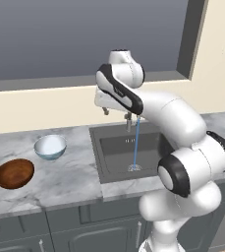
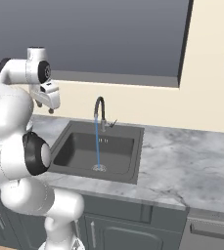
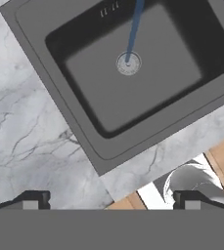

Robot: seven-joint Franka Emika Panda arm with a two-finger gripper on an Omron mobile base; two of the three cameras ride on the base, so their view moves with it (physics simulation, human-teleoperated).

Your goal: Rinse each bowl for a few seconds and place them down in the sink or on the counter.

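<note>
The left base view shows both bowls on the bench (image 1: 70, 182), left of the sink (image 1: 115, 147): the pale bowl (image 1: 50, 146) stands nearer the wall and nearer the sink, the brown bowl (image 1: 14, 173) lies further left and toward the bench's front edge. They sit near each other but apart, both upright and open side up. The right base view shows the faucet (image 2: 100, 113) plainly, a dark gooseneck at the back of the sink, with bare marbled bench stretching to the right of the sink. The hand view looks straight down into the sink, with the round drain (image 3: 128, 63) in the middle of the dark floor.

A thin blue stream of water (image 1: 135, 142) falls from the faucet onto the drain. In the left base view the arm's white links cover the sink's right part and most of the faucet. A window runs along the wall behind, and dark cabinet fronts sit below the bench.

The gripper (image 1: 117, 115) hangs above the sink's front left corner, away from the faucet, its jaws spread wide with nothing between them. Its two tips stand far apart at the bottom of the hand view.

The pale bowl is glossy blue-white inside; the brown one is dark, reddish and wood-like.
</note>
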